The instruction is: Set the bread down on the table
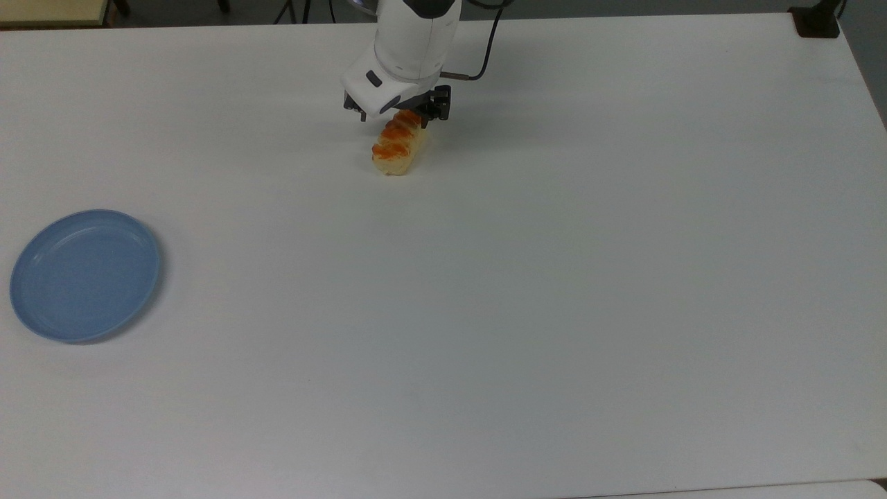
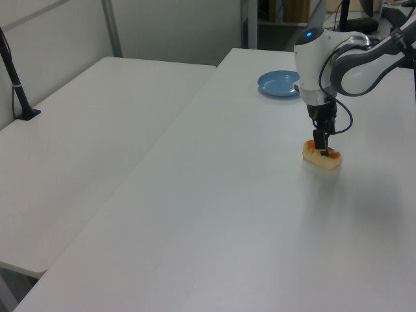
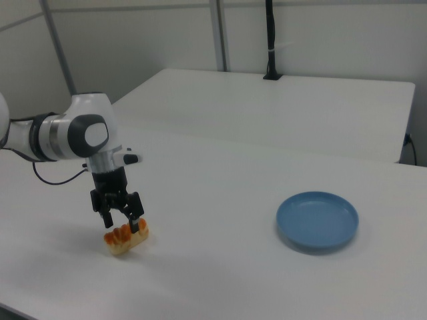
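Note:
The bread (image 1: pixel 396 147), a small cream roll with orange-glazed bumps, lies flat on the white table (image 1: pixel 485 312) near its far edge in the top view. My gripper (image 1: pixel 402 118) hangs straight over the roll's far end, open, its fingers spread to either side of the roll. The right view has the gripper (image 3: pixel 122 221) just above the bread (image 3: pixel 125 239), with both dark fingertips apart. From the left view, the gripper (image 2: pixel 320 144) points down onto the bread (image 2: pixel 322 157), which rests on the table (image 2: pixel 227 195).
A round light-blue plate (image 1: pixel 83 275) sits at the top view's left, far from the bread; it shows as the plate (image 3: pixel 317 221) in the right view. A second white table (image 2: pixel 97 130) adjoins, with a black post (image 2: pixel 16 84) on it. A black clamp (image 1: pixel 818 21) stands at the far right corner.

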`<state>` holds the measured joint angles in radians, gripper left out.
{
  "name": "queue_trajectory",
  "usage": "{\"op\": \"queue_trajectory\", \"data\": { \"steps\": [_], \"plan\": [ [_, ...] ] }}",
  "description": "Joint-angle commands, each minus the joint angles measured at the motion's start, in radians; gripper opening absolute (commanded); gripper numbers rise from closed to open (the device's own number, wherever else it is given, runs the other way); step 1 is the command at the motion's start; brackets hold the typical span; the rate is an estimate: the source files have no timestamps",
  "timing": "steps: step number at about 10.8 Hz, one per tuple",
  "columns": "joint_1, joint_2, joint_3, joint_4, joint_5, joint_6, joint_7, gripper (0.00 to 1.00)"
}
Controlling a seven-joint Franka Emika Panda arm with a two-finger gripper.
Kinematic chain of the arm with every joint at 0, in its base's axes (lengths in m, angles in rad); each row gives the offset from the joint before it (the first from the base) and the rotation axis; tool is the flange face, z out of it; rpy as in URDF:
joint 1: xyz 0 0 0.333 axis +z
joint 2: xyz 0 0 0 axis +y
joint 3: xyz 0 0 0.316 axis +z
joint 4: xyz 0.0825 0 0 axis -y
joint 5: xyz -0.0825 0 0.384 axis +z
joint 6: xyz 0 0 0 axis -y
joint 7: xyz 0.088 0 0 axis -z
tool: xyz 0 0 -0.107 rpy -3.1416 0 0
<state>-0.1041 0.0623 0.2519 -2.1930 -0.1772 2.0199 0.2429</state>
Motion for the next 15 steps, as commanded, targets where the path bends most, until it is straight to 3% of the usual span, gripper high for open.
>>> {"op": "queue_trajectory", "data": {
  "steps": [1, 4, 7, 10, 12, 14, 15],
  "plan": [
    [-0.025, -0.061, -0.014, 0.146, 0.021, -0.172, -0.031, 1.00],
    [-0.146, -0.072, -0.042, 0.407, 0.191, -0.356, -0.149, 1.00],
    [-0.167, -0.090, -0.173, 0.551, 0.280, -0.377, -0.207, 1.00],
    [-0.161, -0.116, -0.247, 0.579, 0.300, -0.382, -0.258, 1.00],
    [-0.154, -0.122, -0.258, 0.599, 0.297, -0.432, -0.417, 1.00],
    [-0.094, -0.118, -0.273, 0.599, 0.283, -0.426, -0.433, 1.00],
    [-0.036, -0.114, -0.320, 0.599, 0.268, -0.418, -0.430, 1.00]
  ]
}}
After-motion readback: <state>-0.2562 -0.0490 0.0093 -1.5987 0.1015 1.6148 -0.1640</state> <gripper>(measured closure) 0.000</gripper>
